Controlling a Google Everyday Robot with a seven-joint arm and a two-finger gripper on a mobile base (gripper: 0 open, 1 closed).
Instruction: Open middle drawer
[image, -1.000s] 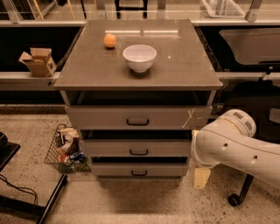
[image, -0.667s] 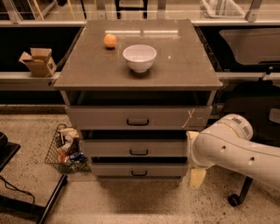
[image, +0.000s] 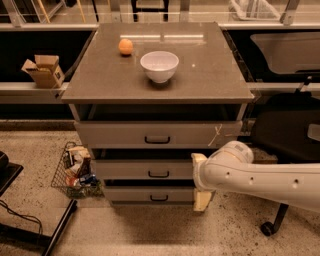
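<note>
The desk stands as it did, all three fronts flush below its front edge. The arm, reaching in from the right, has slid leftward over the last second, from clear of the desk's front right corner to across it. The middle drawer, second down under the front edge, is shut. Its right end is now covered by the gripper, which sits low at that corner and well to the right of the handle at the front's centre. This looks like the approach, with the pull not yet begun. The gripper is wide open. The arm runs off the right side, so its base is cut off.
</note>
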